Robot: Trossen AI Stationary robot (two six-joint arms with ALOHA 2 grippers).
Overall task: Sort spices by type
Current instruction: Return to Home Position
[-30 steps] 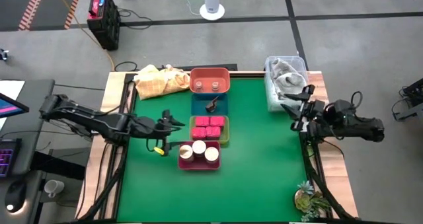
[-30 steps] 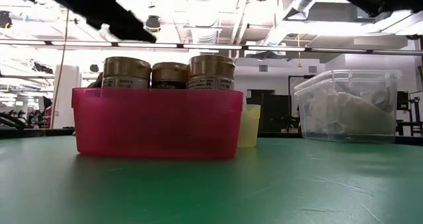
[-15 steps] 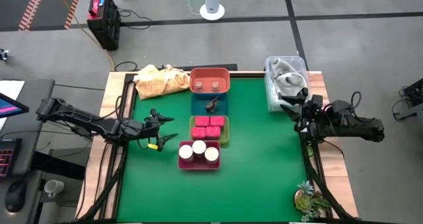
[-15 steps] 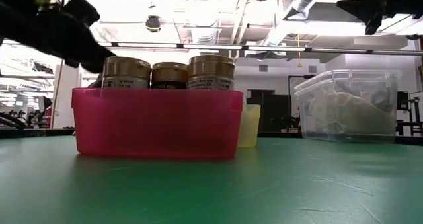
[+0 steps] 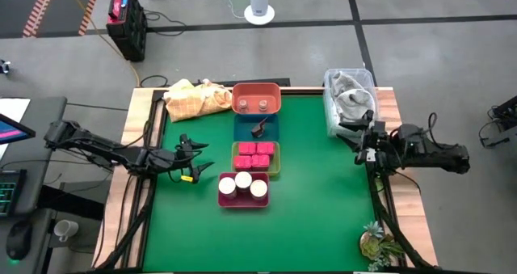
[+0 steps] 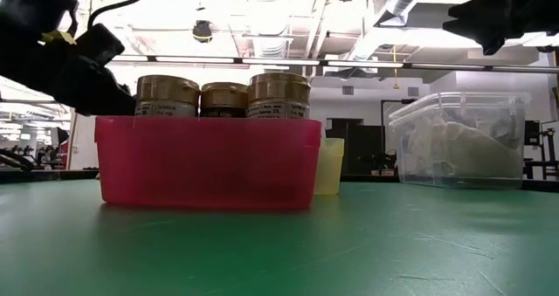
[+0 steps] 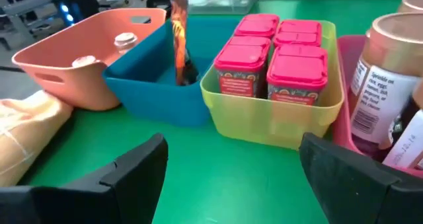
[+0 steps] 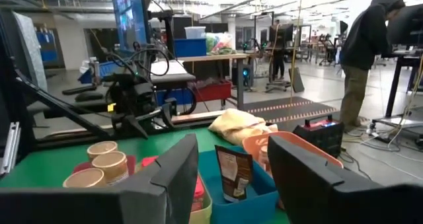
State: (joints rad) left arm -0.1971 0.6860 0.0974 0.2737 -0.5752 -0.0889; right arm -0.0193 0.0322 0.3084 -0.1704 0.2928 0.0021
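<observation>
— Fingers (image 7: 132, 171) of the left gripper (image 5: 203, 157), how are they standing?

— They are spreading wide with nothing between them. That gripper is hanging over the green table (image 5: 323, 217), just left of the column of trays.

— And the spices, what are they looking like?

— Nearest the front, three round tan tubs (image 5: 243, 179) with cream tops are standing upright, packed together in the magenta tray (image 5: 242, 204). From table height their gold-brown, labelled sides are rising above its wall. Behind it, four magenta-pink blocks (image 5: 255, 153) are filling the yellow-green tray (image 5: 278, 165) two by two, lids up. Next back, a dark brown piece (image 5: 259, 129), which looks like a small packet from the wrist views, is standing on end in the blue tray (image 5: 242, 135). Farthest back, two tiny grey-brown knobs (image 5: 248, 105) are sitting side by side, not touching, in the salmon tray (image 5: 256, 86).

— What is lying further right?

— A clear box (image 5: 331, 124) holding crumpled grey cloth is sitting at the far right corner. The right gripper (image 5: 355, 142) is hovering by the table's right edge, just in front of that box, its jaws parted and gripping nothing.
</observation>
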